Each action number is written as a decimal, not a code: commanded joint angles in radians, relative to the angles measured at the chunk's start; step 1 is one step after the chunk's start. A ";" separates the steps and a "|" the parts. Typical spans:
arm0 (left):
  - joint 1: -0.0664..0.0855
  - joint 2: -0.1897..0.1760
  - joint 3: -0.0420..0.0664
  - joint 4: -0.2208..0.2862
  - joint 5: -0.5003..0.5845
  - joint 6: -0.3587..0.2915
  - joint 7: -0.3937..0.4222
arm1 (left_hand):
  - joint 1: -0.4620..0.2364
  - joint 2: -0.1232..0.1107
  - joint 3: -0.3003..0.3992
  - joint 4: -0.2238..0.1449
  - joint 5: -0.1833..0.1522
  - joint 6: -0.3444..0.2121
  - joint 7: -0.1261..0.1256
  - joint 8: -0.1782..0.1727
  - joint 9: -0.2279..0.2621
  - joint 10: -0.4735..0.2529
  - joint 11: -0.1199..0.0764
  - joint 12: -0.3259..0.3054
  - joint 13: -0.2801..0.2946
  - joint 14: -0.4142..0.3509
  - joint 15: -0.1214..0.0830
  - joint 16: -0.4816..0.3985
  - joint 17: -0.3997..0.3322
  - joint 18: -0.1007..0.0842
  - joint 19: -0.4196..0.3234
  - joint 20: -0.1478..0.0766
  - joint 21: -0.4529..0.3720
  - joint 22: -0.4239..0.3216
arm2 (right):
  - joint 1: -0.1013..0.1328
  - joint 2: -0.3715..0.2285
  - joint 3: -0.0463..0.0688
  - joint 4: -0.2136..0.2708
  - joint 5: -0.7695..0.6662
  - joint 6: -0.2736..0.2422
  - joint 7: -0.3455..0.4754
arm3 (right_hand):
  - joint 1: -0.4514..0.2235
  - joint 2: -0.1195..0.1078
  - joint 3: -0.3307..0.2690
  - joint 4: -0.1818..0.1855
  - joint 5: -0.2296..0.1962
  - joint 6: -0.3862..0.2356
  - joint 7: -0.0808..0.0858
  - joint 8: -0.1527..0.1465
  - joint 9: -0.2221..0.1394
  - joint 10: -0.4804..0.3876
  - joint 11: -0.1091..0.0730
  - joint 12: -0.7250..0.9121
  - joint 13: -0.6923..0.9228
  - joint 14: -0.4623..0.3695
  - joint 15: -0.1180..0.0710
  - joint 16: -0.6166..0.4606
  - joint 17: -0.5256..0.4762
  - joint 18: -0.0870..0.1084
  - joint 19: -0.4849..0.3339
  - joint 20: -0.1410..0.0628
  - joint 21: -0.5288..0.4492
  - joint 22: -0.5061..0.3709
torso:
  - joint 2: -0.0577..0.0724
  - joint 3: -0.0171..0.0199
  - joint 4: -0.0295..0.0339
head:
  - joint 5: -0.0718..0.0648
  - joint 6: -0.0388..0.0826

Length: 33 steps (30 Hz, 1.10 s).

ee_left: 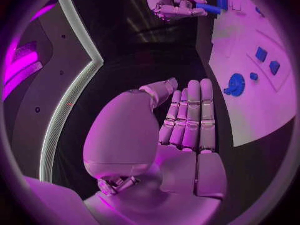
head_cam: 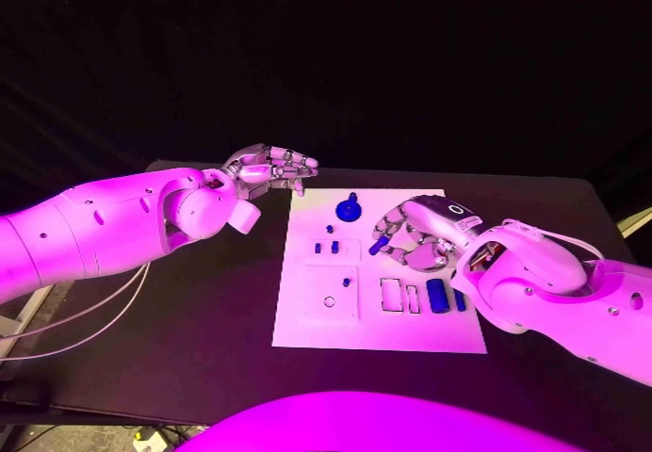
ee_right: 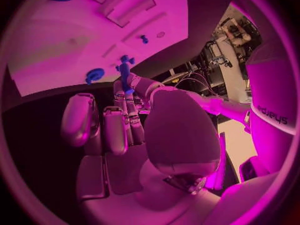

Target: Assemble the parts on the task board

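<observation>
Right hand [head_cam: 424,234] pinches a blue peg [head_cam: 378,246] over the board [head_cam: 310,325] for insertion; left hand [head_cam: 272,168], fingers pressed together, parked off-board.

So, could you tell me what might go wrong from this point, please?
1. The right hand pinches a slim blue peg by its end, above the white board; a small slip could drop it or let it tilt.
2. That hand hangs over other blue parts, such as the two blue cylinders; lowering it could knock them.
3. The left hand holds nothing and sits off the board, so the board could shift under a push.
</observation>
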 commanded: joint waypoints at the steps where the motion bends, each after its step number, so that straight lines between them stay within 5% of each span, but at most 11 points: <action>1: 0.000 0.005 0.001 -0.002 0.002 0.005 0.002 | -0.013 0.004 -0.025 -0.003 0.022 -0.012 0.018 -0.018 0.008 0.003 0.005 -0.014 -0.011 0.000 0.006 -0.019 -0.010 -0.018 -0.002 -0.002 -0.017 -0.014 | -0.017 0.031 -0.002 0.021 -0.014 -0.013 0.015 | -0.014 0.040 0.083 -0.017 0.012 0.010 -0.006 0.088 0.082 0.090 -0.025 0.016 0.028 0.058 -0.006 0.015 0.010 -0.024 0.021 -0.006 0.017 0.149 | 0.000 -0.0001 -0.0011 | 0.006 0.000; 16: 0.000 0.015 0.001 -0.003 0.003 0.008 0.001 | -0.013 0.005 -0.025 -0.004 0.022 -0.012 0.019 -0.018 0.008 0.002 0.006 -0.014 -0.011 0.000 0.006 -0.019 -0.011 -0.018 -0.002 -0.002 -0.018 -0.015 | -0.107 0.146 -0.016 -0.023 -0.059 -0.013 0.042 | -0.015 0.040 0.087 -0.020 0.012 0.007 -0.005 0.089 0.085 0.089 -0.024 0.012 0.029 0.058 -0.005 0.014 0.008 -0.023 0.019 -0.006 0.010 0.148 | 0.002 -0.0014 0.0022 | 0.021 -0.010; 33: 0.000 0.013 0.001 -0.002 0.003 0.008 0.001 | -0.013 0.006 -0.026 -0.003 0.022 -0.012 0.019 -0.018 0.008 0.003 0.006 -0.014 -0.012 0.000 0.006 -0.019 -0.011 -0.018 -0.002 -0.002 -0.018 -0.015 | -0.133 0.176 -0.023 -0.072 -0.115 0.046 0.011 | -0.016 0.040 0.088 -0.021 0.012 0.005 -0.004 0.090 0.086 0.089 -0.023 0.010 0.029 0.058 -0.005 0.014 0.008 -0.023 0.019 -0.006 0.007 0.147 | 0.002 -0.0006 0.0011 | 0.026 -0.016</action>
